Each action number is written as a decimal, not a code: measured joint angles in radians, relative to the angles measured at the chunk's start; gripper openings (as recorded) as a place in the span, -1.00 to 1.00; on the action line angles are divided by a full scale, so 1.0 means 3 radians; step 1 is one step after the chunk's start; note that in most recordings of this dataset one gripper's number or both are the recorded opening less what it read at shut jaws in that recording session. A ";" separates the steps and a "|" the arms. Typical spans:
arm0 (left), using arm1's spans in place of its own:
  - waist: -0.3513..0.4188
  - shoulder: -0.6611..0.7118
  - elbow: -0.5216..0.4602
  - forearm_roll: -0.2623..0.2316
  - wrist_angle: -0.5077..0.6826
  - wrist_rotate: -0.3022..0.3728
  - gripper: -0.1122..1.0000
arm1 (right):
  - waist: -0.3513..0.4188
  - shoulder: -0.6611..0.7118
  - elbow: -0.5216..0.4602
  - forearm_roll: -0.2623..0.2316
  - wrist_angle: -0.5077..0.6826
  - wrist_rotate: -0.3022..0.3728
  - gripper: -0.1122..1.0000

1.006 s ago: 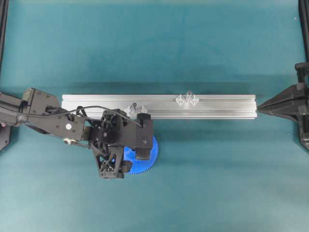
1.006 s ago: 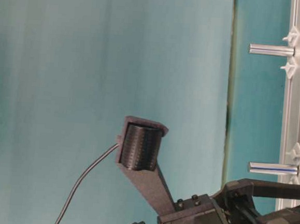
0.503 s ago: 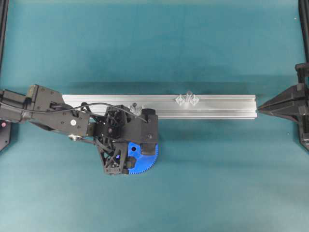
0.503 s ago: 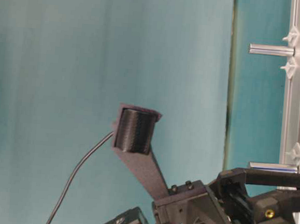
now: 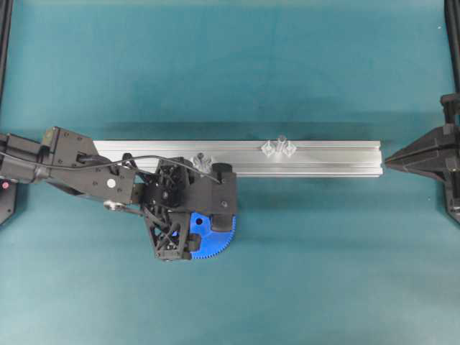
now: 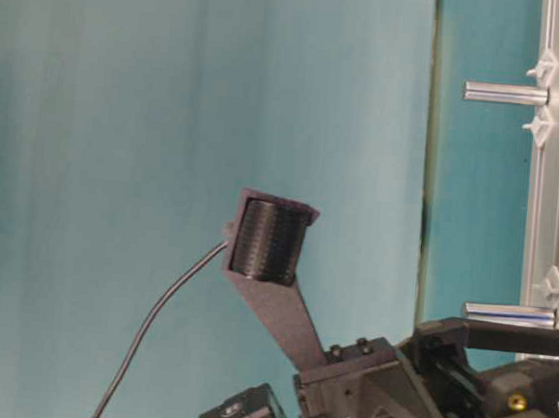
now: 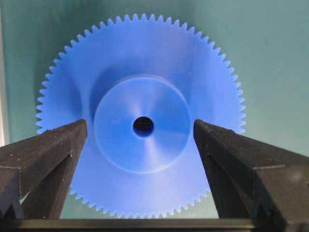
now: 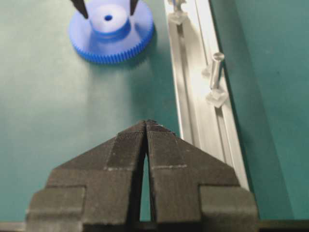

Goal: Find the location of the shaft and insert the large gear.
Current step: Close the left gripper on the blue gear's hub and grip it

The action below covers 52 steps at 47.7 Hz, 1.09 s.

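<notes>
The large gear (image 7: 142, 121) is smooth blue plastic with a soft sheen. The rail (image 5: 316, 158) is ribbed, brushed metal; the shaft (image 6: 506, 93) is polished metal (mounts clear plastic). The left pincer (image 7: 140, 140) is matt black, finely ridged plastic. The table (image 5: 323, 273) looks matt teal.

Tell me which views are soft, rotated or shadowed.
Left wrist view: large gear sharp, nearer finger ends soft. Right wrist view: right gripper sharp, gear and shaft blurred. Table-level view: turned sideways, rail vertical. Overhead view: even light, faint shadow behind the rail.
</notes>
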 measured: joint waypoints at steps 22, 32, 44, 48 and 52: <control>-0.0031 0.0087 -0.0051 0.0000 -0.0005 -0.0010 0.88 | 0.0000 0.0000 0.0026 0.0000 0.0000 0.0107 -0.68; -0.0031 0.0087 -0.0056 0.0000 -0.0005 -0.0010 0.88 | 0.0005 0.0000 0.0031 0.0000 -0.0005 0.0107 -0.68; -0.0031 0.0092 -0.0051 0.0000 0.0005 -0.0015 0.84 | 0.0000 -0.0010 0.0031 0.0005 -0.0005 0.0107 -0.68; -0.0031 0.0102 -0.0051 0.0005 0.0015 -0.0015 0.78 | 0.0005 -0.0031 0.0031 0.0000 -0.0005 0.0107 -0.68; -0.0031 0.0118 -0.0056 0.0000 0.0046 -0.0015 0.63 | 0.0000 -0.0056 0.0026 0.0000 0.0000 0.0107 -0.68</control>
